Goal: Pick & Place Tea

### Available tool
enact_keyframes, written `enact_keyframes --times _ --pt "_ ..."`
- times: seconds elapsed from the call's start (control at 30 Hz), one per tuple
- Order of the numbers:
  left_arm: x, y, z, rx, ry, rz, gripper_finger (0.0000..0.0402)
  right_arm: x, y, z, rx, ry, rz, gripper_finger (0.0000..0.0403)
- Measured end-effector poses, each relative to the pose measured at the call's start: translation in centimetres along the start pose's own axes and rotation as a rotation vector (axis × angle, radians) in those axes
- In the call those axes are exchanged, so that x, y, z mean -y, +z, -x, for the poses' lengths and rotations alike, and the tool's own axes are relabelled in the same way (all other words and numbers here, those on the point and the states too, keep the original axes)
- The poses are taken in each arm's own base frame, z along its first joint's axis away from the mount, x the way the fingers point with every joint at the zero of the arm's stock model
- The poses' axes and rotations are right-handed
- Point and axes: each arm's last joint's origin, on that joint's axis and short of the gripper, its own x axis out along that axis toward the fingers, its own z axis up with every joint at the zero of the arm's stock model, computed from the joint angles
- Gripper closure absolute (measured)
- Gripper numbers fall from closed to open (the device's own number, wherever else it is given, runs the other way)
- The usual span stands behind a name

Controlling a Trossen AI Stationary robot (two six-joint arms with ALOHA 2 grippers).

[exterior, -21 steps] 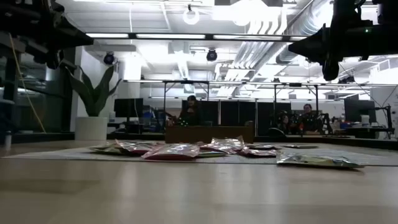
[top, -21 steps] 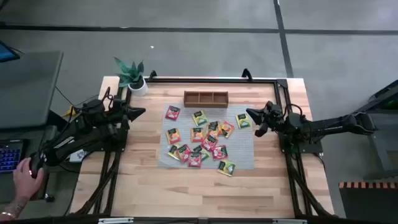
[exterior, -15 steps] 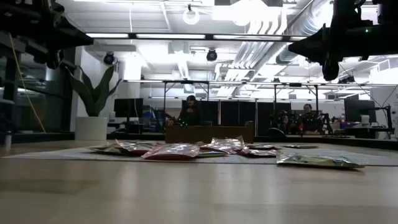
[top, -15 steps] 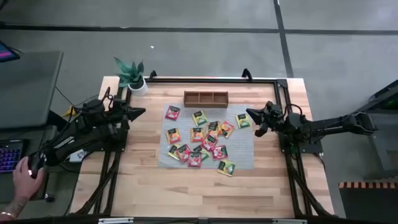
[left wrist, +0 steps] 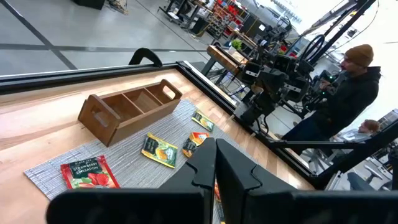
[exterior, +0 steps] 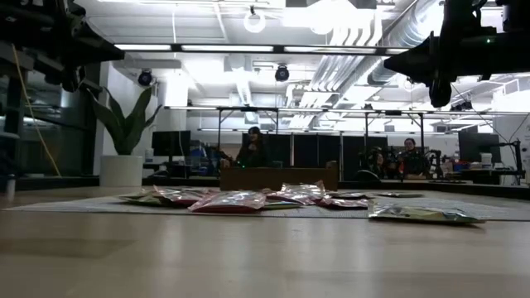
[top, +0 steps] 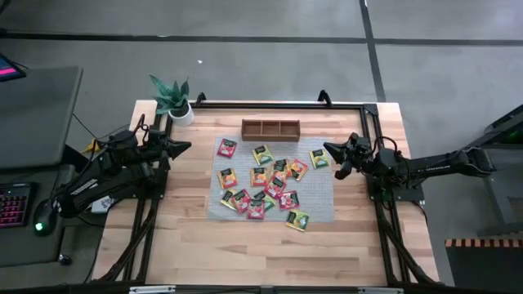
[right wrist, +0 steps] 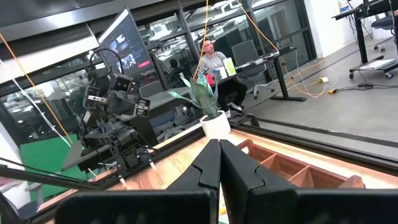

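Note:
Several tea sachets [top: 265,186], red, pink, orange, yellow and green, lie flat and partly overlapping on a grey woven mat [top: 323,204]; the low view shows the sachets [exterior: 248,199] as a low heap. My left gripper [top: 185,147] hovers shut above the table's left edge, pointing toward the mat. My right gripper [top: 329,149] hovers shut above the mat's right edge, near a yellow-green sachet [top: 319,158]. In each wrist view the fingertips meet: left gripper [left wrist: 216,163], right gripper [right wrist: 219,163]. In the left wrist view a red sachet [left wrist: 90,173] lies on the mat.
A brown wooden three-compartment tray [top: 270,129] stands at the mat's far edge, seen also as the tray [left wrist: 127,112] in the left wrist view. A potted plant [top: 173,100] sits at the far left corner. A dark frame rail [top: 278,104] borders the table. People stand and sit beyond the table [left wrist: 348,93].
Both arms and all sachets have kept still. A person's hand that rested beside the table's near left side in the high view has withdrawn out of sight.

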Motion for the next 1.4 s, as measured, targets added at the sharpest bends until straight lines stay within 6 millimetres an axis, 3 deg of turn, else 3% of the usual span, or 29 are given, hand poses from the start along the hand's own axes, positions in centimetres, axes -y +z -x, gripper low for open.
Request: enact_keyframes --times 1.4 --pt "-0.08 0.07 0.0 0.019 0.028 -0.009 0.0392 0.0 0.0 0.0 0.0 0.0 0.0 0.0402"
